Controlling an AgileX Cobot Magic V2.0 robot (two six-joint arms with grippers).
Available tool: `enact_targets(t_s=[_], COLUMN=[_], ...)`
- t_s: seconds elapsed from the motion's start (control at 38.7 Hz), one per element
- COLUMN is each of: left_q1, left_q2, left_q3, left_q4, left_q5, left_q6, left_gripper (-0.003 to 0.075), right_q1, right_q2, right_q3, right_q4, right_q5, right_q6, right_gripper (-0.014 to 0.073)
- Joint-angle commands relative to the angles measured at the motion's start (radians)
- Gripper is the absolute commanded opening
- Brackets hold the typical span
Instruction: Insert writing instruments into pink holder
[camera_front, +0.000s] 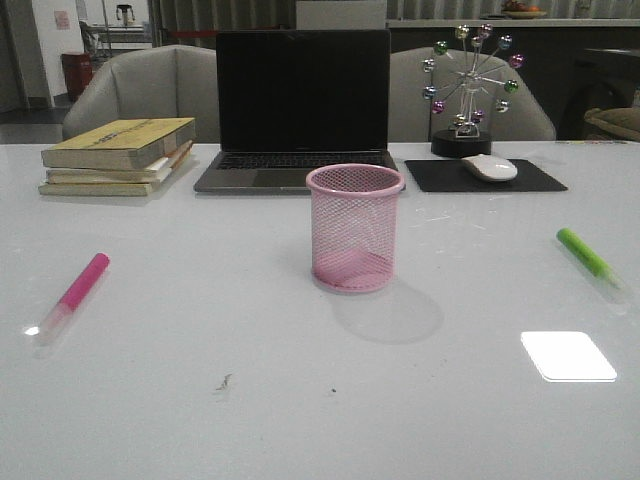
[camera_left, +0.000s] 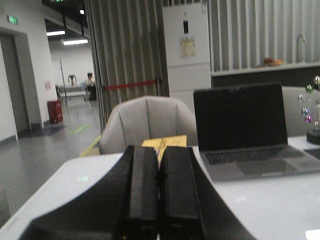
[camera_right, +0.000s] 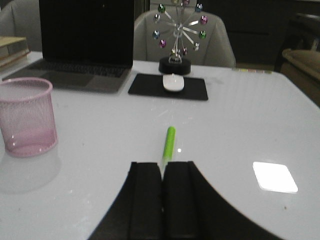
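The pink mesh holder (camera_front: 354, 228) stands upright and empty at the table's middle; the right wrist view shows the holder (camera_right: 26, 116) too. The pink highlighter (camera_front: 72, 296) lies flat to the holder's left, cap toward the front edge. Off to the right lies the green highlighter (camera_front: 592, 263), whose green body (camera_right: 169, 143) shows just beyond my right gripper (camera_right: 162, 164). That gripper is shut and empty, above the table. My left gripper (camera_left: 159, 148) is shut too, with nothing between its fingers, raised and facing the back of the table. Neither gripper appears in the front view.
A laptop (camera_front: 298, 110) stands open behind the holder. A stack of books (camera_front: 118, 156) is at the back left. A mouse (camera_front: 489, 167) on a black pad (camera_front: 485, 177) and a ferris-wheel ornament (camera_front: 468, 85) are at the back right.
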Motion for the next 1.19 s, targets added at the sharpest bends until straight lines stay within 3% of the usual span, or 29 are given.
enact_targets(t_s=[0.0, 0.13, 0.21, 0.36, 0.49, 0.7, 0.98, 1.16], left_q1=[0.002, 0.002, 0.002, 0.002, 0.002, 0.002, 0.002, 0.002], left_q2=[-0.02, -0.02, -0.018, -0.018, -0.014, 0.087, 0.384, 0.615], left_q3=[-0.01, -0.081, -0.137, -0.265, -0.377, -0.501, -0.652, -0.733], left_q4=[-0.011, -0.011, -0.007, 0.003, 0.02, 0.02, 0.02, 0.008], left_q5=[-0.177, -0.171, -0.169, 0.01, 0.21, 0.314, 0.324, 0.455], left_q6=[-0.032, -0.066, -0.066, -0.066, -0.066, -0.066, -0.064, -0.064], left_gripper=[0.0099, 0.0099, 0.0099, 0.0099, 0.0099, 0.0099, 0.0099, 0.0104], right_q1=[-0.005, -0.005, -0.005, -0.005, -0.005, -0.005, -0.005, -0.005], right_q2=[-0.016, -0.016, -0.016, -0.016, -0.005, 0.107, 0.353, 0.527], right_q3=[0.001, -0.001, -0.029, -0.179, -0.327, -0.484, -0.611, -0.635], right_q4=[0.016, 0.017, 0.017, 0.012, -0.039, -0.092, -0.092, -0.092], right_q5=[-0.224, -0.474, -0.5, -0.39, -0.179, 0.07, 0.087, 0.087], right_q6=[-0.002, 0.013, 0.073, 0.083, 0.083, 0.083, 0.083, 0.083], right_gripper=[0.002, 0.002, 0.002, 0.002, 0.0022, 0.0022, 0.0022, 0.0022])
